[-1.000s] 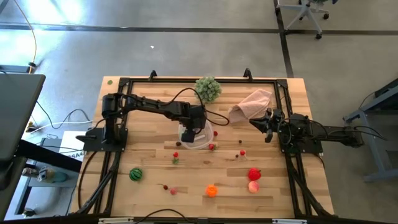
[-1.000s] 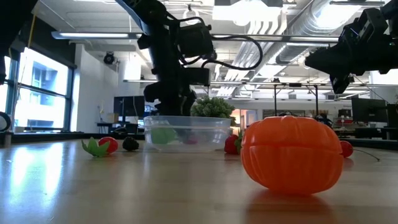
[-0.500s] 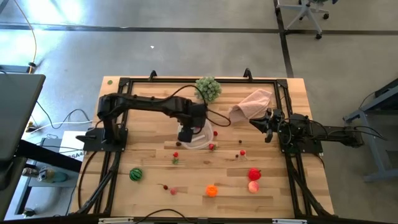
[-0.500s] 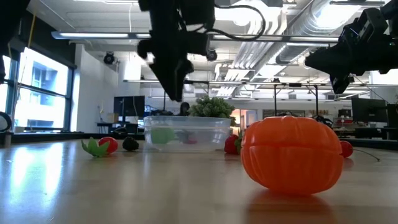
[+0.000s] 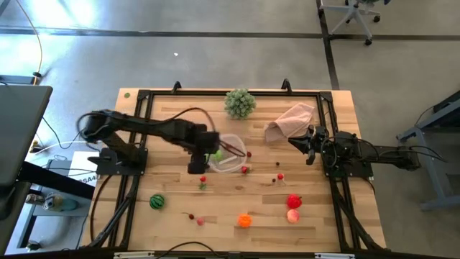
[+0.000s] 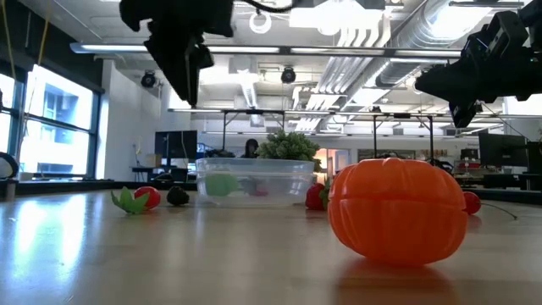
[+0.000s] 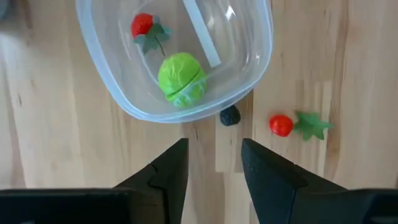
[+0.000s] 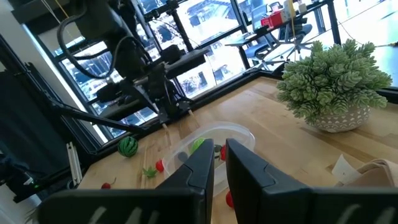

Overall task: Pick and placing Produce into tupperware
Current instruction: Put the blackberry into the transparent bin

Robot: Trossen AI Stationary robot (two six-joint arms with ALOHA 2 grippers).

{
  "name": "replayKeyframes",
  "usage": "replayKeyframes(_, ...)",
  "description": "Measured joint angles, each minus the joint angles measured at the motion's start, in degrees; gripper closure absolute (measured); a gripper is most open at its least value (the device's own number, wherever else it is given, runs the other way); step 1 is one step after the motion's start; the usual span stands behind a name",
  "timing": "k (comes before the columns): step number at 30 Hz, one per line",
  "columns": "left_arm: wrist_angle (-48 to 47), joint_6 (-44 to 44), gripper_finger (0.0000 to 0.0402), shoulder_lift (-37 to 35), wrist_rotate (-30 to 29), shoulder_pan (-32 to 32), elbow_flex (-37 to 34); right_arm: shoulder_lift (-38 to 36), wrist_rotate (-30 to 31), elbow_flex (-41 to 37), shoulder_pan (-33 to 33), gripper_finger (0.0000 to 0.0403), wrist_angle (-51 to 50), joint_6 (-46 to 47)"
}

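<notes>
While the left gripper point(image 7: 214, 162) hovers empty, part open, the tiny red berry point(image 7: 281, 125) (likely light, slippery) suits a mid-body pinch.

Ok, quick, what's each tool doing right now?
Left tool: open, holding nothing, beside the tupperware.
Right tool: shut, empty.

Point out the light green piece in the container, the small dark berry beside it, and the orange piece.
light green piece point(image 7: 181, 79), left wrist view, on its rounded top.
small dark berry point(image 7: 229, 116), left wrist view, its middle.
orange piece point(image 6: 397, 209), low view, its front face.
</notes>
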Motion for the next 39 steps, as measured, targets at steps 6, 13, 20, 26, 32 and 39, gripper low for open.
replayKeyframes(6, 22.62, -7.01, 0.0268, -15.19, -4.34, -3.08, -22.48, 0.04, 0.01, 0.00, 0.00, 0.0373, 0.00, 0.01)
replayKeyframes(13, 46.16, -13.47, 0.0266, -25.74, -9.54, -6.21, -44.83, 0.03, 0.00, 0.00, 0.01, 0.0373, 0.00, 0.01)
replayKeyframes(20, 62.57, -15.26, 0.0266, -25.76, -9.31, -6.32, -55.45, 0.00, 0.00, 0.00, 0.01, 0.0373, 0.02, -0.01)
replayKeyframes(26, 70.30, -12.74, 0.0266, -24.38, -3.83, -6.34, -58.99, 0.00, 0.00, 0.00, 0.00, 0.0373, 0.02, -0.01)
replayKeyframes(32, 73.73, -10.57, 0.0266, -19.42, -4.65, -6.32, -59.26, 0.00, 0.00, 0.01, 0.02, 0.0373, 0.01, -0.01)
replayKeyframes(39, 79.92, -9.01, 0.0266, -12.58, -6.18, -6.31, -59.26, 0.00, 0.00, 0.01, 0.02, 0.0373, 0.00, 0.01)
